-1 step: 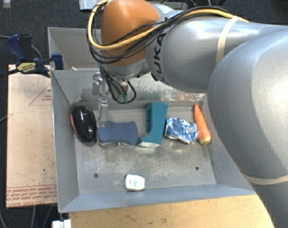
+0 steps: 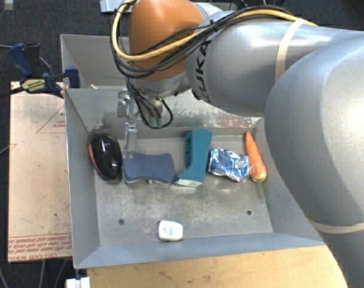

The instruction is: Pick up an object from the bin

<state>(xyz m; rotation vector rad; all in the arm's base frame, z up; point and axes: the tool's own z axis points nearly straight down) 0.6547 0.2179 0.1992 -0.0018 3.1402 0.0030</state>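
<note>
My gripper [image 2: 131, 150] hangs below the arm's wrist in the back left part of the bin. Its tip comes down at the left end of a slate-blue soft pad [image 2: 149, 168], which lies flat in the left middle of the bin. A black computer mouse [image 2: 106, 156] with a red line along its side sits just left of the gripper's tip, close to the bin's left wall. To the right of the pad, a teal brush-like tool lies in the bin.
A crumpled blue and silver foil wrapper [image 2: 229, 164] lies right of the teal tool, and an orange carrot [image 2: 255, 156] rests along the right wall. A small white oval thing [image 2: 170, 230] sits alone near the front wall. The arm covers the bin's back right.
</note>
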